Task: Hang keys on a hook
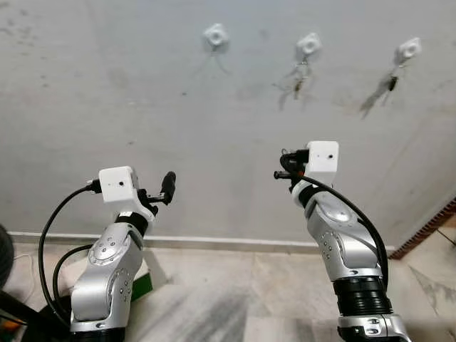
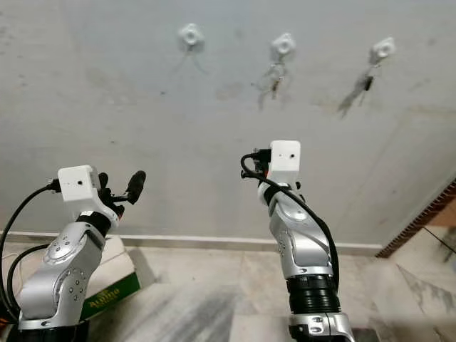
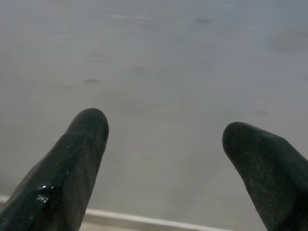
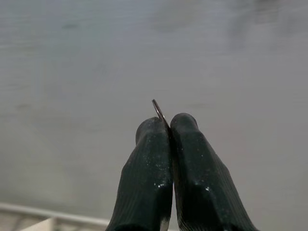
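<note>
Black rubbery fingers [image 4: 154, 163] of the right tool [image 4: 162, 122] are clenched on a thin metal key ring [image 4: 158, 111], whose edge pokes up from between the tips; the keys themselves cannot be made out. In the head views this right tool [image 1: 285, 171] is raised in front of the grey wall [image 1: 107, 92], pointing at it, low beneath the row of hooks. Three white hooks sit high on the wall: the left hook [image 1: 215, 35] is bare, while the middle hook [image 1: 308, 45] and the right hook [image 1: 408, 49] each already carry a bunch of keys. The bare hook lies well above the right tool and off toward the robot's left; the middle hook is almost straight above it. So the coming move looks like a lift upward and leftward, with the ring's open plane turned to slip over the peg. The left tool [image 1: 165, 187] is released, fingers spread wide, also raised lower down. It is empty, although it sits about as close to the bare hook.
</note>
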Motion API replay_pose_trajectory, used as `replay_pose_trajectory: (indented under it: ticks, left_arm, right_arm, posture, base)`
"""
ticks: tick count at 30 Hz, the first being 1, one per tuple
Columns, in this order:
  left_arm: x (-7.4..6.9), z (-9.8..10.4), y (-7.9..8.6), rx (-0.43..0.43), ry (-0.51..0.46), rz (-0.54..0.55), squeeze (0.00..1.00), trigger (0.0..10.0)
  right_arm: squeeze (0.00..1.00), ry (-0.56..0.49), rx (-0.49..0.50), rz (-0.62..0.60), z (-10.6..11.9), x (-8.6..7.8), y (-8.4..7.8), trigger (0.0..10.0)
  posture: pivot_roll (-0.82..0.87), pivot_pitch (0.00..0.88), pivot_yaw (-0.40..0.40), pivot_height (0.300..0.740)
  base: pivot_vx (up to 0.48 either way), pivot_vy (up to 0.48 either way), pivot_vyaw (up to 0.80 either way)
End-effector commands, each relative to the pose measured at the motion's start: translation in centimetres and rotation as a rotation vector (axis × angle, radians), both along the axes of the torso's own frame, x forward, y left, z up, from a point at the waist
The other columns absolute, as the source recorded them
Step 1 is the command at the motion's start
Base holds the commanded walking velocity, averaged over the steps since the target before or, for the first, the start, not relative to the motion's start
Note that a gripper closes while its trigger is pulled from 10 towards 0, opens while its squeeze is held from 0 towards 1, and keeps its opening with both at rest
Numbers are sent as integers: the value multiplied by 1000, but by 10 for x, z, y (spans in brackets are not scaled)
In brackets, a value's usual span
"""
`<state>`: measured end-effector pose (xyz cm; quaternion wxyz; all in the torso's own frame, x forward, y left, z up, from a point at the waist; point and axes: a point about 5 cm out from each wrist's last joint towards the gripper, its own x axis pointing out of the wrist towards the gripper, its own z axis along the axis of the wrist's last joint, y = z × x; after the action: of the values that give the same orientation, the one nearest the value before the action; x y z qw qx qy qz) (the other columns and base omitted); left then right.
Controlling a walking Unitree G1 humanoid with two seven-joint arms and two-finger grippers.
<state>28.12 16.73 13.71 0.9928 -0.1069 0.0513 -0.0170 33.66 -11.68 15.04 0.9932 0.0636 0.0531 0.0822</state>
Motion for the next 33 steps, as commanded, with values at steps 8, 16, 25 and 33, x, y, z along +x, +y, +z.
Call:
replay_pose_trajectory:
  ticks: [8,16,25,33]
  left_arm:
    - [1,7,1,32,-37,3,0,10000]
    - [-2,6,-2,2,-49,-17,0,10000]
    - [-2,8,-2,0,-60,-30,0,10000]
    - [-3,6,-5,-5,-55,-46,0,10000]
  right_arm:
    - [0,-66,-9,10,13,2,5,10000]
    - [0,-85,-17,10,16,2,5,10000]
    - [0,-99,-29,27,17,1,9,10000]
    - [0,-103,-18,34,18,1,11,10000]
  posture:
    - [149,36,-27,740]
    - [144,26,-27,740]
    - [145,24,-26,740]
    - [147,23,-25,740]
  base:
    - [0,0,0]
    - [0,0,0]
    - [342,0,0]
    - [439,0,-452]
